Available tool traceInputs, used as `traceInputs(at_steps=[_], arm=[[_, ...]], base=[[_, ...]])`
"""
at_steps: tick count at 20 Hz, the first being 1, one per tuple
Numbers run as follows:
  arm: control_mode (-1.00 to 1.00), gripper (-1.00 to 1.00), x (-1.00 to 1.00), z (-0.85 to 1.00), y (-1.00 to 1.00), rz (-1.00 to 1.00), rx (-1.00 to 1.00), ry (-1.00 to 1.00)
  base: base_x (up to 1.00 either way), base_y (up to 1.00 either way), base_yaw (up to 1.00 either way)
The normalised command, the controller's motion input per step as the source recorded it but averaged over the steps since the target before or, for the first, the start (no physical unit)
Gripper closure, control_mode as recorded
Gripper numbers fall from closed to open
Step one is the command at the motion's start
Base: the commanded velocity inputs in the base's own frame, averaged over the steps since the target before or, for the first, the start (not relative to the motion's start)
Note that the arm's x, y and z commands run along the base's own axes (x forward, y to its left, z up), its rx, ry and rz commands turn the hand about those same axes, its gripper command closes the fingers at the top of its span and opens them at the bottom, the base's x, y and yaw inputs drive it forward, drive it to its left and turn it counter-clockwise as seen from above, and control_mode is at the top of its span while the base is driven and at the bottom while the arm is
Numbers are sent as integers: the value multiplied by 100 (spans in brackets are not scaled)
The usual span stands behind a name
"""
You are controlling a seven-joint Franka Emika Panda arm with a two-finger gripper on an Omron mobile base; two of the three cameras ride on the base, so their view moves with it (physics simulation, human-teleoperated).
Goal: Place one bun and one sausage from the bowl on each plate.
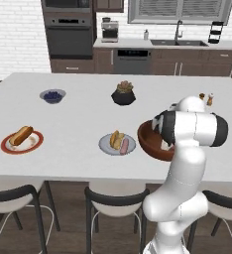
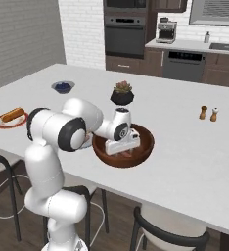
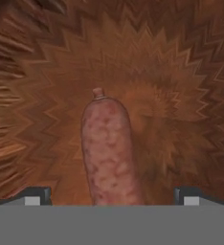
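sausage [image 3: 109, 148] | in bowl [image 3: 181, 72] | between spread tips of end effector [image 3: 112, 197] | ungripped

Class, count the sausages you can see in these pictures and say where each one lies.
2: one pink sausage on the light grey plate beside a bun, one inside the dark reddish-brown bowl between the gripper fingertips. The red-rimmed plate's may be hidden.

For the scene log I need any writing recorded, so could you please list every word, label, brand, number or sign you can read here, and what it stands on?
None can be read.
The oven and dishwasher panels are too small and blurred to show any characters.
The coffee machine shows no legible brand.
The bowl, grey plate, red-rimmed plate, sausage and shakers bear no text.
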Motion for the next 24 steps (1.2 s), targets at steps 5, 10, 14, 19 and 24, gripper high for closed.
traceInputs(at_steps=[5, 10, 14, 19, 24], arm=[[-100, 100, 2, -57, 2, 1, -10, 5], [-100, 100, -9, -15, 0, 3, -2, -3], [-100, 100, -38, -1, 16, 4, -1, -1], [-100, 100, -27, 83, 9, 0, 2, -20], [-100, 100, -92, 100, 22, 0, 0, -13]], base=[[0, 0, 0], [0, 0, 0], [0, 0, 0], [0, 0, 0], [0, 0, 0]])
